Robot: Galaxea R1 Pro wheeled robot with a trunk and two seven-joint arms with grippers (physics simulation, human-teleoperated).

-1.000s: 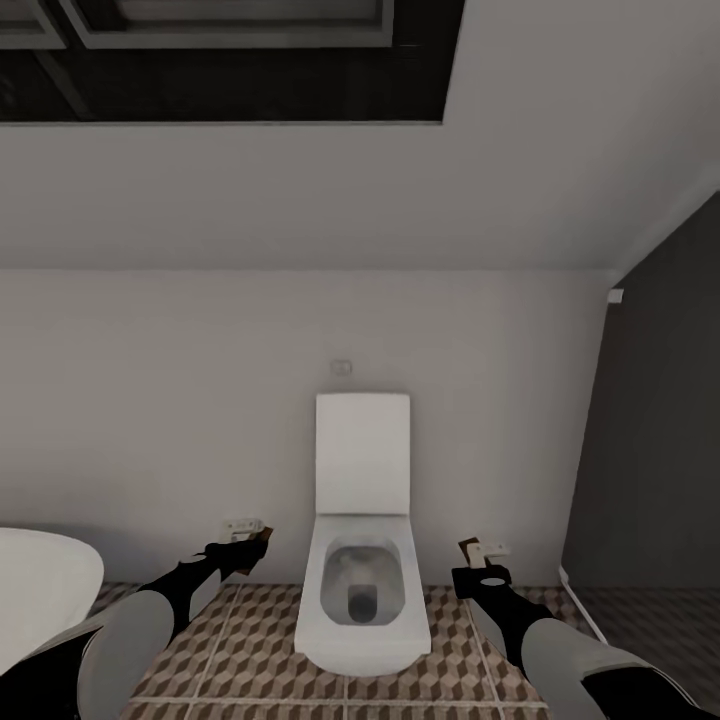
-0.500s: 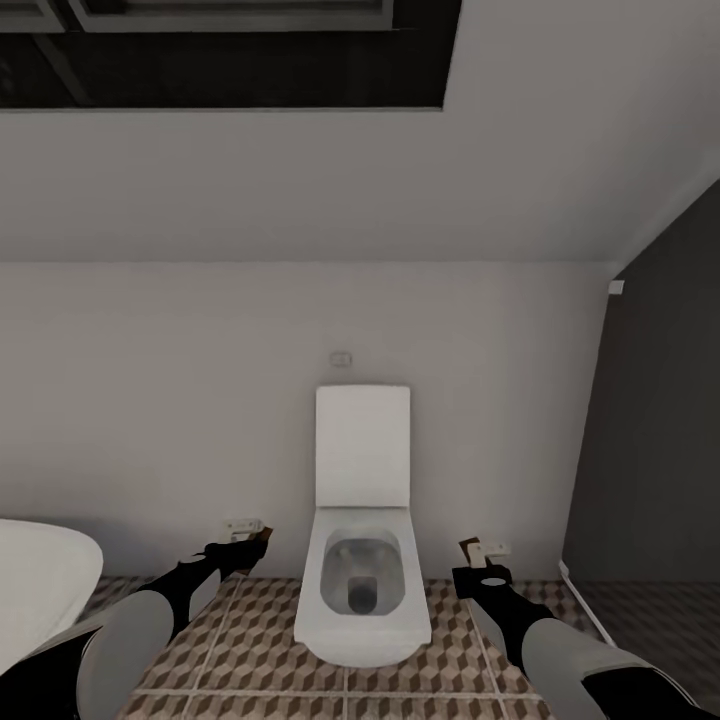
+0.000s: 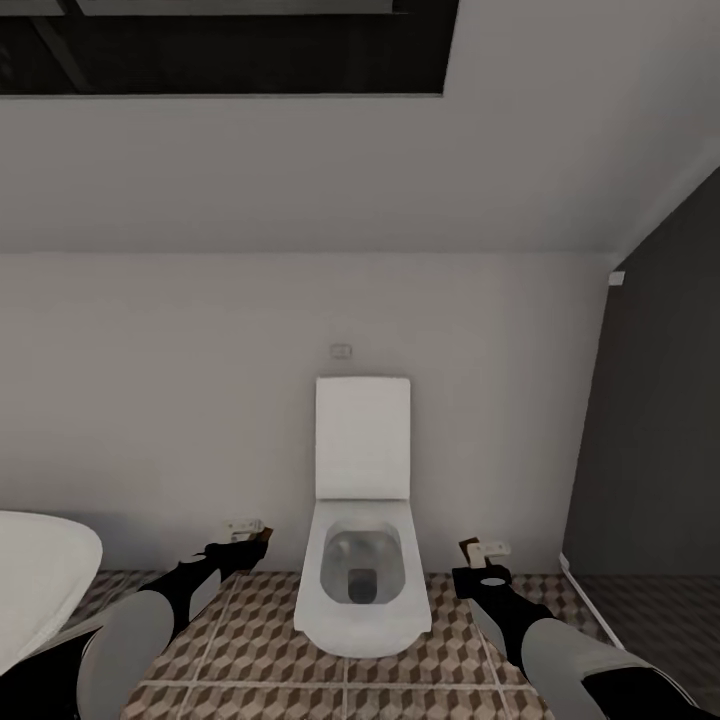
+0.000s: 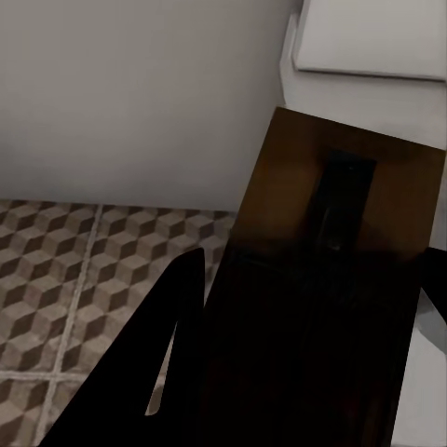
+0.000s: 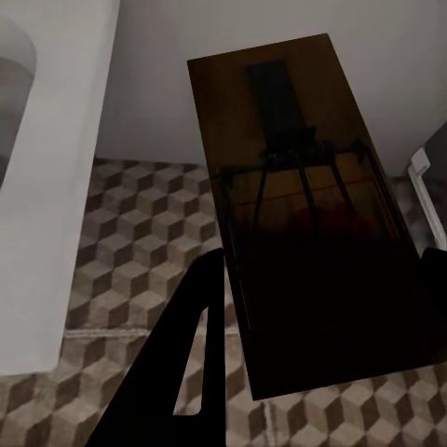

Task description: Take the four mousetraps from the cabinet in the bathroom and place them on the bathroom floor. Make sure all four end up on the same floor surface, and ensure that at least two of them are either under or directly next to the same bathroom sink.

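My left gripper point(image 3: 243, 548) is shut on a mousetrap point(image 3: 246, 527), a flat brown board with a dark wire spring point(image 4: 340, 200), held above the bathroom floor point(image 3: 250, 640) to the left of the toilet. My right gripper point(image 3: 482, 566) is shut on a second mousetrap point(image 3: 484, 549) to the toilet's right. In the right wrist view that board point(image 5: 279, 158) shows its wire spring and a red mark, with cube-patterned tiles point(image 5: 140, 233) below. The cabinet and the bathroom sink are out of view.
A white toilet point(image 3: 362, 570) with its lid up stands against the white wall straight ahead, between my arms. The curved white bathtub rim point(image 3: 40, 575) is at the left. A dark grey wall point(image 3: 650, 450) closes the right side. A dark window point(image 3: 220, 45) is overhead.
The whole picture has slid upward a little, showing more floor in front of the toilet, so the camera has moved. Both grippers keep their mousetraps in the same hold.
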